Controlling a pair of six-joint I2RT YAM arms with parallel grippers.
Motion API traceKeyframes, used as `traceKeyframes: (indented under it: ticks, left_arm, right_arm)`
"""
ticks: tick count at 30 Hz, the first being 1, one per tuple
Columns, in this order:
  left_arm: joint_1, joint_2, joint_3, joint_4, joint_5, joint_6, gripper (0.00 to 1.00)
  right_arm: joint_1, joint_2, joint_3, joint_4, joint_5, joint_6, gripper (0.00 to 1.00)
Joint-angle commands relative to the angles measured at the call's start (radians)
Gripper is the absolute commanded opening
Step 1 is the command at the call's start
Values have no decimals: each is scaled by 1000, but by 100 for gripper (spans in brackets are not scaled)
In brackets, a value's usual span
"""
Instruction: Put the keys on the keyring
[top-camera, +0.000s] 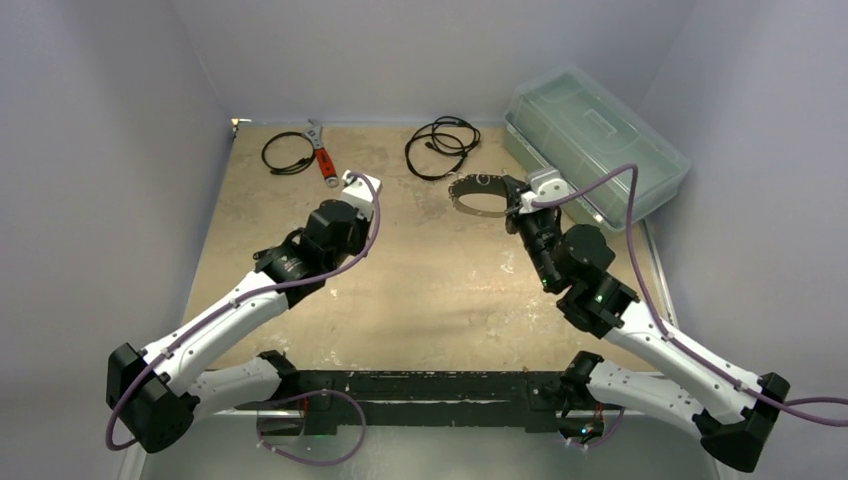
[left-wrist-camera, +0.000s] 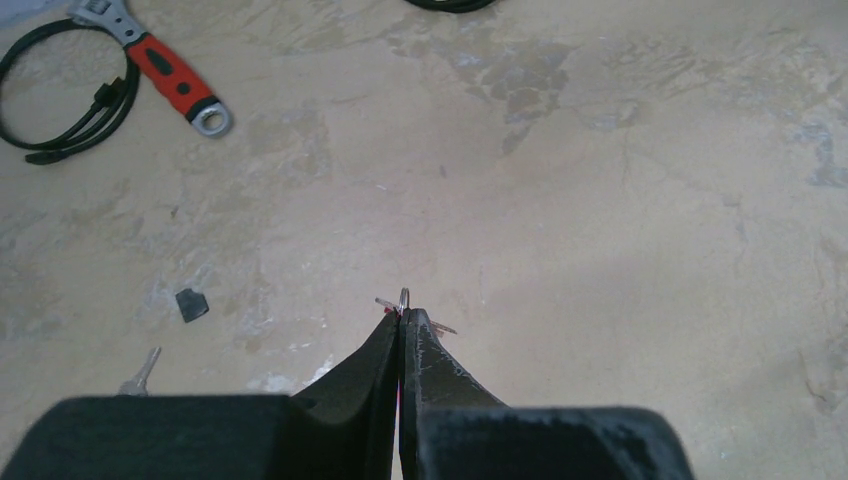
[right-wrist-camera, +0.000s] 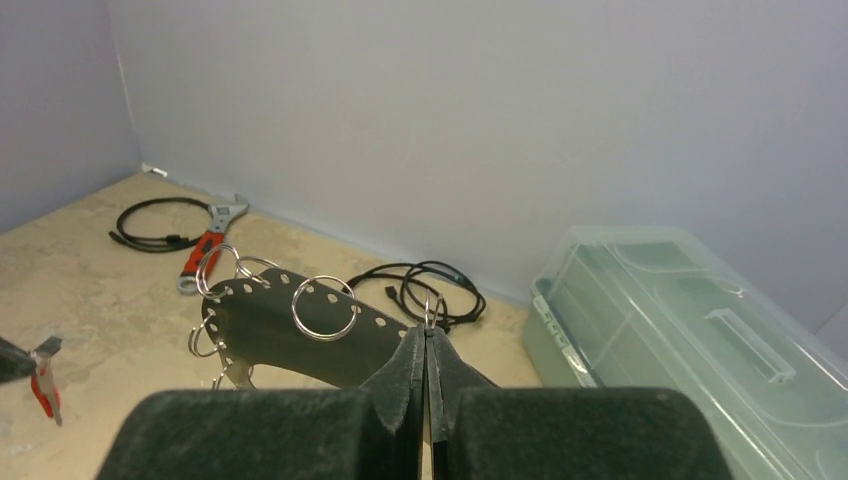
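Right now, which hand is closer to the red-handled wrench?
Left. The left hand hovers just right of the wrench, by its handle end; the right hand is much farther right, beyond the coiled black cable.

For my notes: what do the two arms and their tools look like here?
The left arm and right arm have white link shells with black joints and bases. A purple cable runs along each arm. The left tool and right tool each end in two black, tapered fingers.
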Motion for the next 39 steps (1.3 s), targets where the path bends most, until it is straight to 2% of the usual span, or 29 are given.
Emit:
traceKeyframes:
  ticks: [1,6,10,20,27,34,39]
  left_arm:
    - [57,-27,22,11,22,45,0]
    - [102,-6,39,35,86,52,0]
    - [126,-6,55,61,159,75,0]
    - [133,-13,132,105,141,119,0]
    - [133,-58,91,154,201,120,0]
    - [133,-139,36,228,406,182,0]
    - [133,-159,10,259,515,207,0]
  right_arm:
    - [-1,24,-24,98,-39,15,0]
    - [-2,56,-32,104,-60,19,0]
    - [-3,91,-65,127,-153,7,0]
    - [-5,126,-101,106,-428,-19,0]
    - [-5,118,-89,35,-636,-60,0]
    - [-5,117,-36,-46,-762,-92,0]
    - [-5,115,-11,-86,-774,-104,0]
